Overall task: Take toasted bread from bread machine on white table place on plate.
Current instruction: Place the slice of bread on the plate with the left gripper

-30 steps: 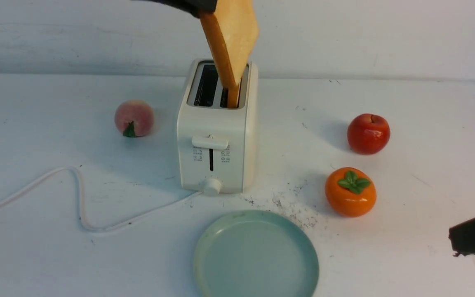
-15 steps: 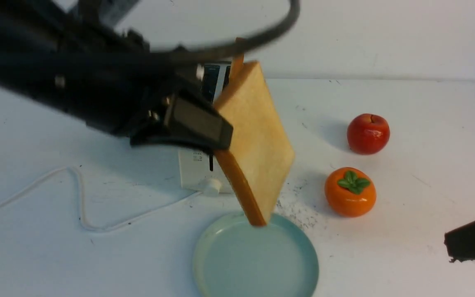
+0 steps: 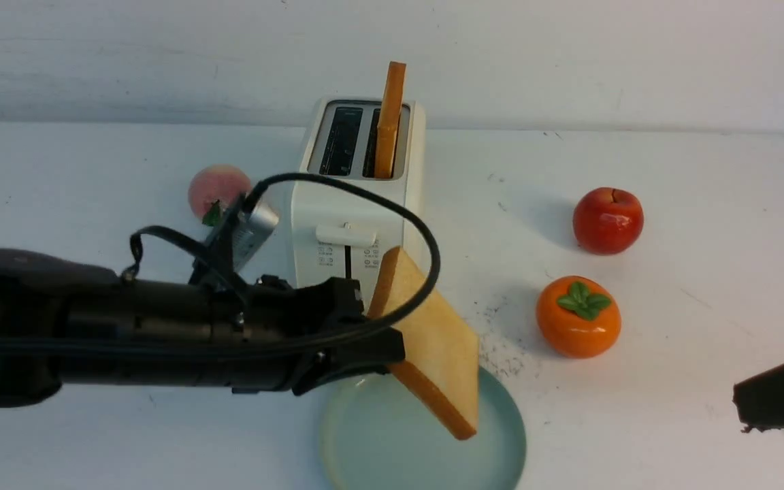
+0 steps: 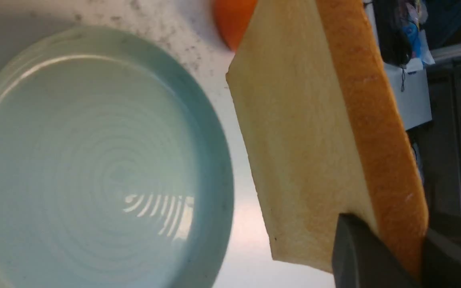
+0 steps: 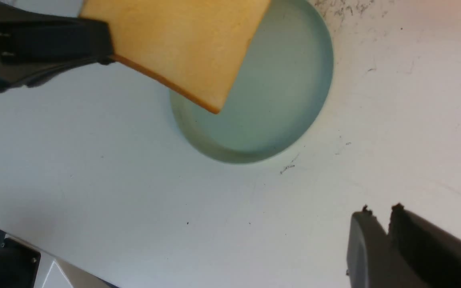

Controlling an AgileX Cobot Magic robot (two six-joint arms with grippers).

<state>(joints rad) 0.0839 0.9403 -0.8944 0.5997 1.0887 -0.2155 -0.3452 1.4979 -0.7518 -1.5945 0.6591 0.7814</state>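
Observation:
My left gripper (image 3: 382, 333) is shut on one corner of a slice of toasted bread (image 3: 433, 347), held tilted with its lower corner just above the mint-green plate (image 3: 501, 435). In the left wrist view both dark fingers (image 4: 358, 248) pinch the slice (image 4: 302, 140) beside the plate (image 4: 218, 160). A second slice (image 3: 390, 116) stands upright in the right slot of the bread machine (image 3: 358, 204) on the white table (image 3: 671, 150). At the right edge my right gripper (image 3: 746, 401) is slightly open and empty, also in the right wrist view (image 5: 378, 210).
A peach (image 3: 218, 187) lies left of the toaster. A red apple (image 3: 608, 220) and an orange persimmon (image 3: 578, 316) sit to its right. My left arm's black cable (image 3: 426, 231) loops in front of the toaster. Dark speckles (image 3: 501, 354) mark the table by the plate.
My left arm has carried the slice from above the toaster's slots down and forward to just over the plate, tilting it flatter. The right gripper has stayed at the right edge.

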